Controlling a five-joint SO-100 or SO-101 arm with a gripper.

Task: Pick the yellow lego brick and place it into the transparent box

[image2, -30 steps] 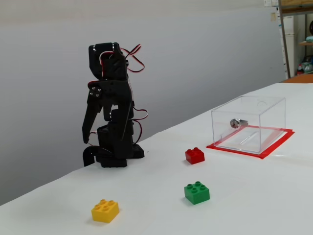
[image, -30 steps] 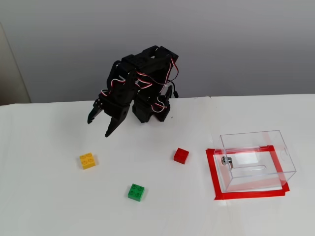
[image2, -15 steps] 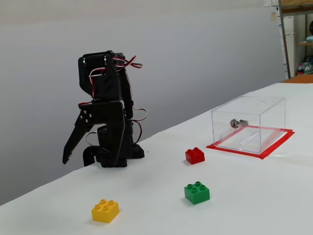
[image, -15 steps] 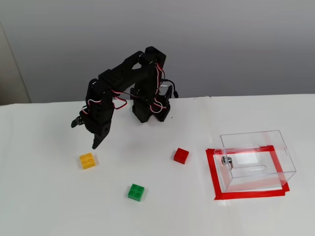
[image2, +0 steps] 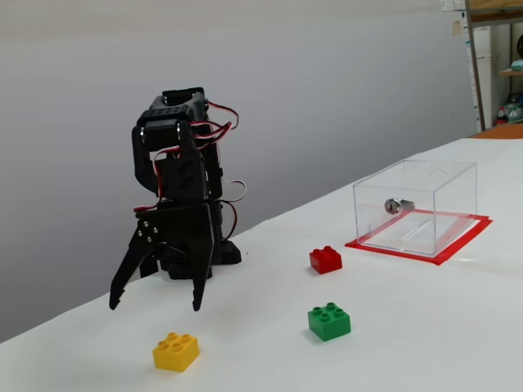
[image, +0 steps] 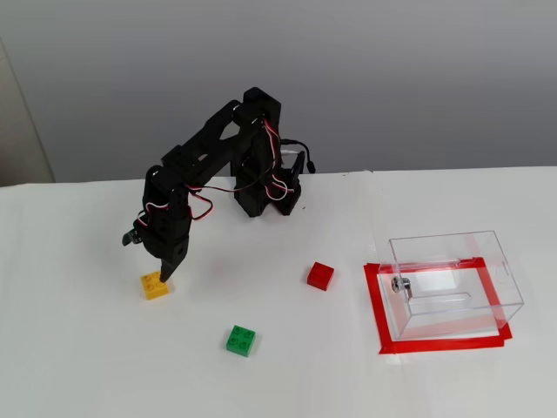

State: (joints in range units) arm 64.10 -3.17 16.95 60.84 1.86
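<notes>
The fingers [image2: 155, 306] are spread wide, empty, just above the yellow lego brick [image2: 176, 351].

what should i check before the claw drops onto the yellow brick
1. Claw open: ok, its fingers are spread wide in the side fixed view.
2. Claw lined up over the yellow lego brick: roughly ok; in the side fixed view the brick sits lower and a little right of the middle between the fingertips, and one fingertip reaches the brick in the higher fixed view.
3. Brick free to grasp: ok, it lies flat, studs up, with the green brick and red brick well apart.
4. Claw height: ok, fingertips are above the table, brick not touched.
5. Transparent box ready: cannot tell if the top is open; it sits on the red tape frame and looks empty.
</notes>
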